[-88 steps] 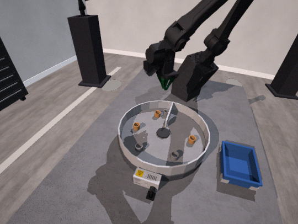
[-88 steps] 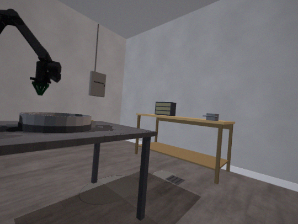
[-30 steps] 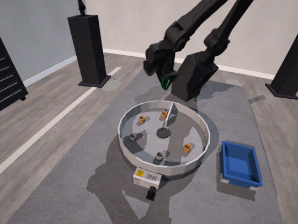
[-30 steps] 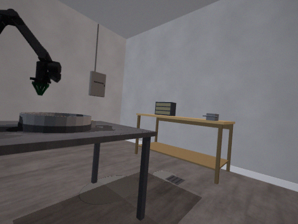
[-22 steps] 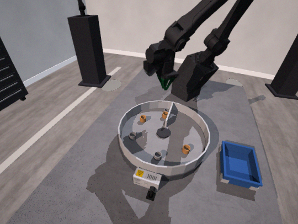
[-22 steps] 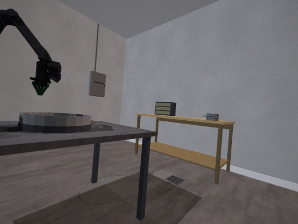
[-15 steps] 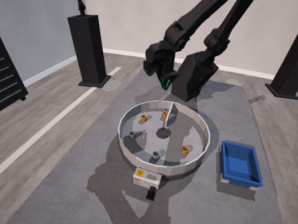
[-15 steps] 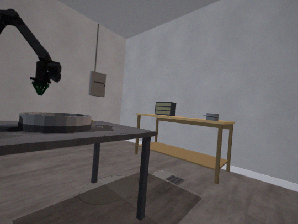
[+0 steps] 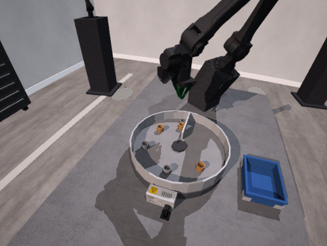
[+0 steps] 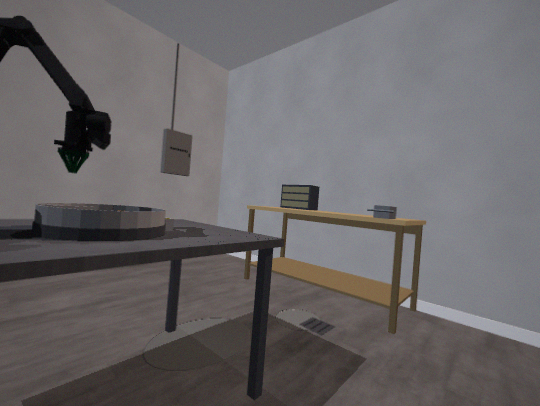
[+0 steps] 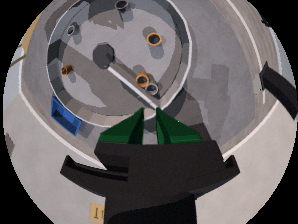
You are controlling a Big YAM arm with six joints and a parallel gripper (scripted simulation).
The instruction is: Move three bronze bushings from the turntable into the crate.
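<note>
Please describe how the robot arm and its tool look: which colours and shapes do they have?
The arm is matte black, made of long boxy links with rounded joints, on a blocky black base. The tool has a black squarish body and two narrow green tapered fingers. No cables or markings show.

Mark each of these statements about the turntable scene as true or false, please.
1. The crate holds one bronze bushing. False: no bushing lies in it.
2. Three bronze bushings sit on the turntable. True: at and.
3. The tool grips a bushing. False: it is nearly shut, holds nothing and hangs above the turntable's far rim.
4. The crate stands on the table beside the turntable, apart from it. True.
5. All grey bushings are gone from the turntable. False: grey ones are there, such as and.
</note>
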